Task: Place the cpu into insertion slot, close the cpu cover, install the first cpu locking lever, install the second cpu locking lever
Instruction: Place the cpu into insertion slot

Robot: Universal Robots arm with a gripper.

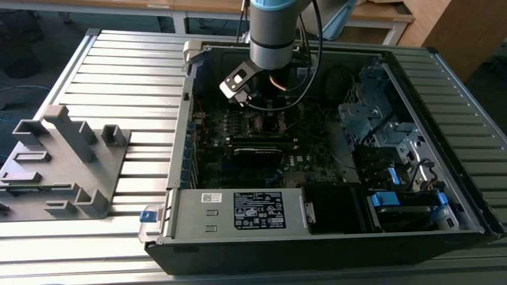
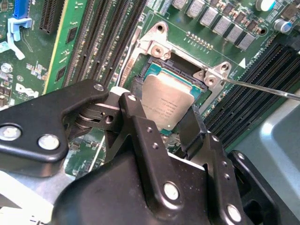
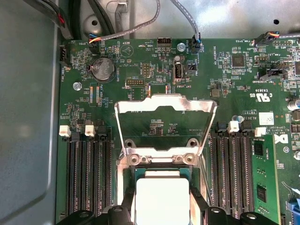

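The cpu (image 2: 166, 103), a flat square chip with a silver top, sits between my two black fingers (image 2: 136, 126) directly over the insertion slot (image 2: 157, 49). I cannot tell whether it rests in the slot or hangs just above it. My gripper (image 2: 164, 117) is shut on the cpu's two opposite edges. In the first wrist view the cpu (image 3: 161, 197) shows pale over the slot's rim (image 3: 161, 159), and the cpu cover (image 3: 164, 105), a silvery frame, stands flipped open beyond it. A thin wire locking lever (image 2: 262, 89) sticks out, unlatched. In the exterior view my gripper (image 1: 253, 98) reaches down into the case.
The open computer case (image 1: 182, 178) lies on a slatted metal table (image 1: 119, 77). Long black memory slots (image 3: 86, 178) flank the socket on both sides. A grey plastic fixture (image 1: 63, 160) stands at the exterior view's left. Drive bays and cables (image 1: 388, 130) fill the case's right.
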